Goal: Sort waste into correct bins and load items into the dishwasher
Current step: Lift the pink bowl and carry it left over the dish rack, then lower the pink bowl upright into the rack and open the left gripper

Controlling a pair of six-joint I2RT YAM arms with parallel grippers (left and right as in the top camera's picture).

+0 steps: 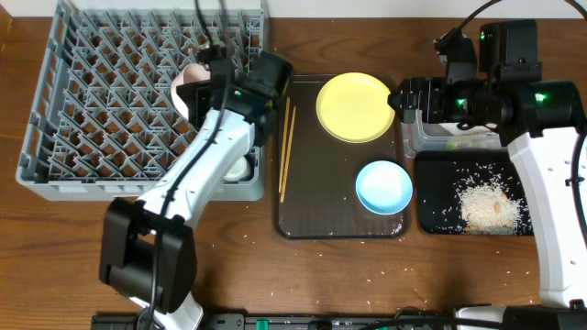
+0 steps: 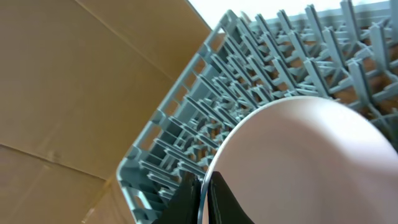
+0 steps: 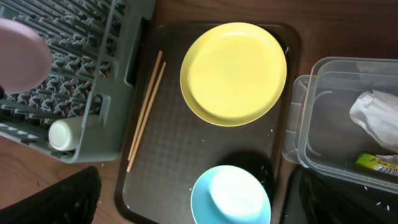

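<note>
pale pink bowl (image 2: pixel 311 162) clamped by left end effector (image 2: pixel 203 190) over grey rack (image 2: pixel 186 124).

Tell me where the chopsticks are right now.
In the overhead view, the chopsticks lie side by side along the left edge of the brown serving tray, between the grey dish rack and the yellow plate.

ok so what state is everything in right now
pale bowl, gripped by its rim in the left claw, over the rack
cup, upside down in the rack
yellow plate, empty, flat on the brown tray
blue bowl, on the brown tray, not loaded
chopsticks, side by side on the brown tray
clear tub, holding napkin and wrapper
black tray, holding rice scraps
right claw, open, empty
</note>
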